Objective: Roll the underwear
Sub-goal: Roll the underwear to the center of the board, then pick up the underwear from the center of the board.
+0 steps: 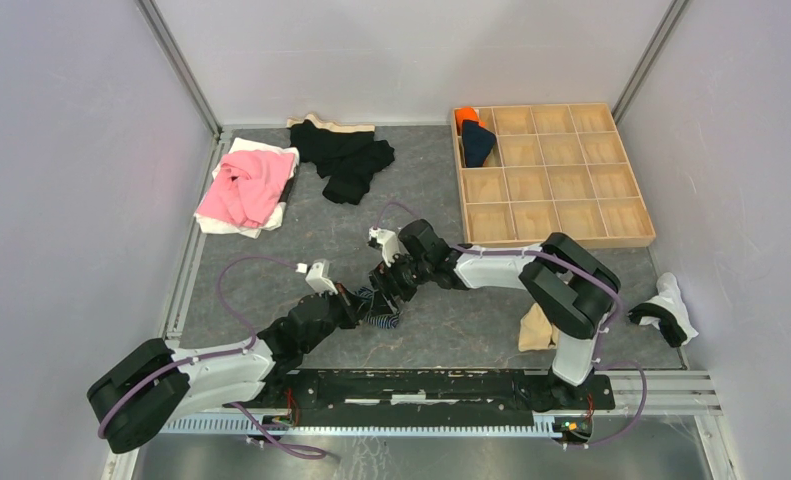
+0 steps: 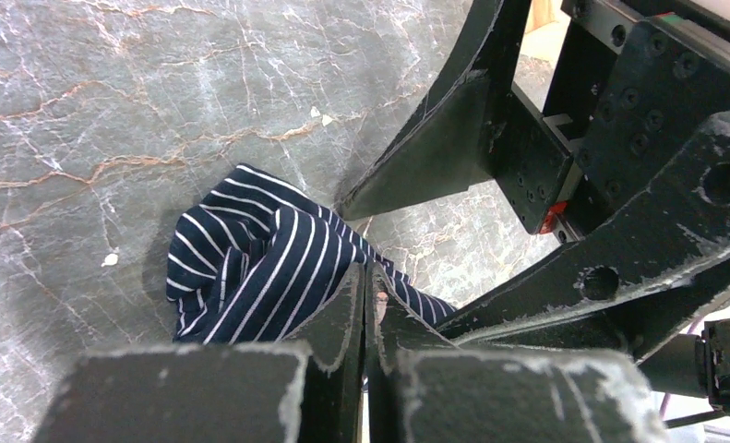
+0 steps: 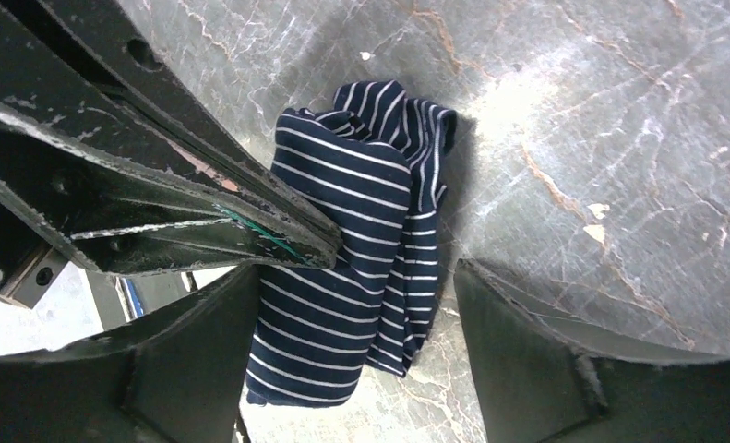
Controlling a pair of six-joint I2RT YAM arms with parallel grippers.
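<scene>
Right wrist view: the striped underwear (image 3: 352,185) sits bunched, only partly rolled, between the spread-wide right tool (image 3: 356,277). The left tool (image 2: 365,277) pinches it tight. Rolling isn't finished.

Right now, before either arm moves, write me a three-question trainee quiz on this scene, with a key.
1. True or false: the left claw is shut on the navy striped underwear.
2. How does the right claw stand? A: shut on a pink garment. B: open, one finger on either side of the navy striped underwear. C: open above the tray.
3. Which corner of the wooden tray holds the cloth bundles?
Key: 1 true; 2 B; 3 the far left corner.
</scene>
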